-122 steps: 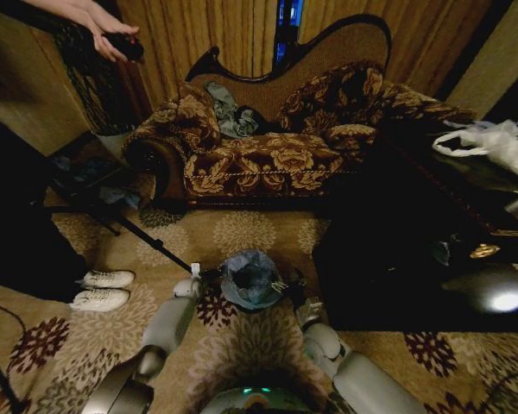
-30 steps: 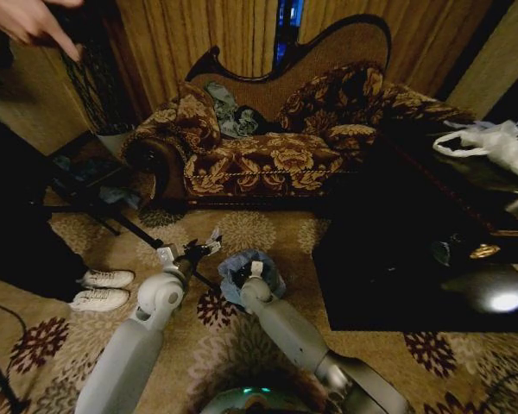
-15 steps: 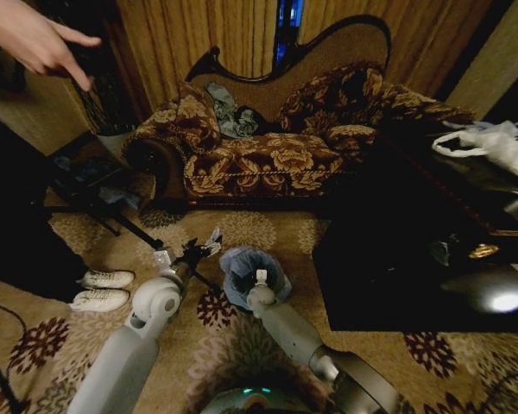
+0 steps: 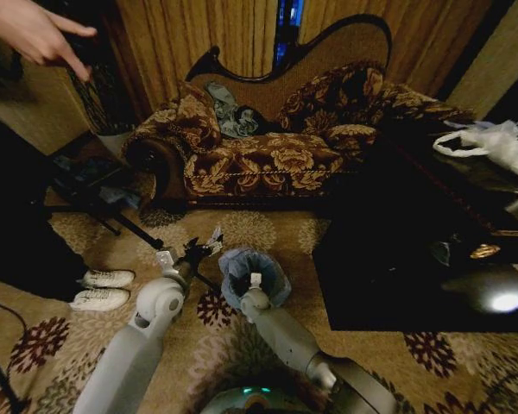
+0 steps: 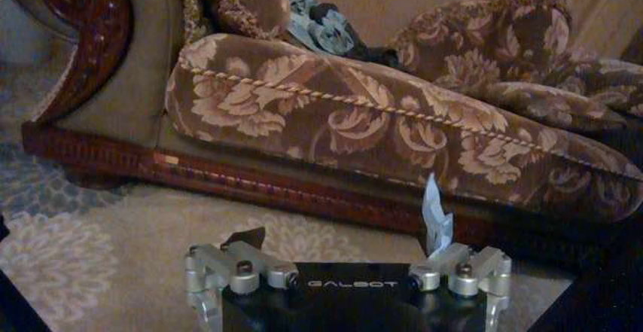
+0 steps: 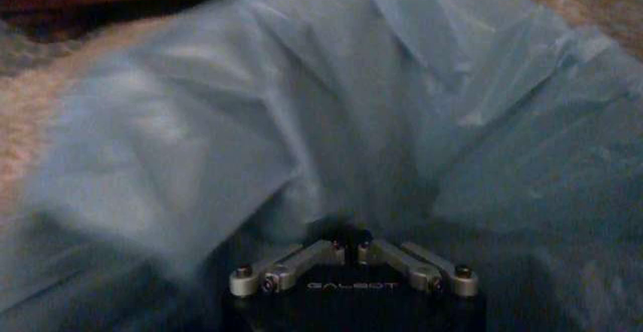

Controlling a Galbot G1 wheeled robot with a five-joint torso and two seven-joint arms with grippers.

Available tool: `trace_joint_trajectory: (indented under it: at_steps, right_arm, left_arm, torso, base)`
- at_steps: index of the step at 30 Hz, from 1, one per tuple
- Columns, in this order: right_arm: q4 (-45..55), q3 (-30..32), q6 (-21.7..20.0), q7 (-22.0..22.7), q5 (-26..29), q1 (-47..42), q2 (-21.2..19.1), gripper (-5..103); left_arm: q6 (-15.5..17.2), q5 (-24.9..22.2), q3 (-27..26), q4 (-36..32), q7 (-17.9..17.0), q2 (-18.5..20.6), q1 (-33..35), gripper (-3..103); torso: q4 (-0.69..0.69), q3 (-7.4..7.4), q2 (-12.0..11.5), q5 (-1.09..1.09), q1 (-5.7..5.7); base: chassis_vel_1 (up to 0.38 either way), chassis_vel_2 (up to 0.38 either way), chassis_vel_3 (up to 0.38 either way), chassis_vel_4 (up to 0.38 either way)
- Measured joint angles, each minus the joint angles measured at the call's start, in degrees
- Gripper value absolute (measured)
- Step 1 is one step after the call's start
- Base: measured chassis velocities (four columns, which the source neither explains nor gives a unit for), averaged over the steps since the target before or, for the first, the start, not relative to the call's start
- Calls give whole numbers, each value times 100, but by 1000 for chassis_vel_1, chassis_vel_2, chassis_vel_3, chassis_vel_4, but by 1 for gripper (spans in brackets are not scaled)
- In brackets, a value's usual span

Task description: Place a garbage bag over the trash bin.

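Blue film of the garbage bag (image 4: 252, 274) already drapes the trash bin on the carpet. Your right gripper (image 6: 351, 251), jaws closed, presses inside; push the liner down evenly. Left gripper (image 4: 200, 250) waits beside it, jaws spread.

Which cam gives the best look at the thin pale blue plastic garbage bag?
Right wrist view: the thin pale blue plastic garbage bag spreads wrinkled before the right gripper. Head view shows it small, partly behind that arm. Left wrist view faces the sofa.
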Motion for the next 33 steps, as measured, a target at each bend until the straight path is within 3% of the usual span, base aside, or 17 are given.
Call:
trace_joint_trajectory:
  at_steps: [4,11,16,25,29,33]
  right_arm:
    - [-20,-47,4,80,76,101,-1,0]
    - [569,-460,-270,933,1300,554,2,0]
    - [579,-680,-459,1293,2065,964,11,0]
    - [135,-919,-697,1216,2999,1618,-73,0]
    - [-102,-1046,-859,875,3452,1800,-248,0]
    - [-238,-1019,-934,761,3592,1861,-254,0]
  left_arm:
    - [-12,49,7,10,13,-69,-10,100]
    - [-2,151,-66,-6,41,-195,2,100]
    - [10,112,-129,-21,51,-226,-24,100]
    - [58,-302,-250,137,126,-333,-425,100]
    - [262,-407,-257,215,761,-357,-499,100]
    - [489,-506,-289,107,669,-295,-471,100]
  torso:
    - [0,0,0,-2,-1]
    - [1,-1,0,-1,-1]
    - [1,-1,0,-1,-1]
    - [1,-1,1,-1,0]
    - [-1,-1,1,-1,-1]
    - [-2,-1,1,-2,0]
  base:
    - [0,0,0,0]
    - [0,0,0,0]
    - [0,0,0,0]
    - [0,0,0,0]
    - [0,0,0,0]
    - [0,0,0,0]
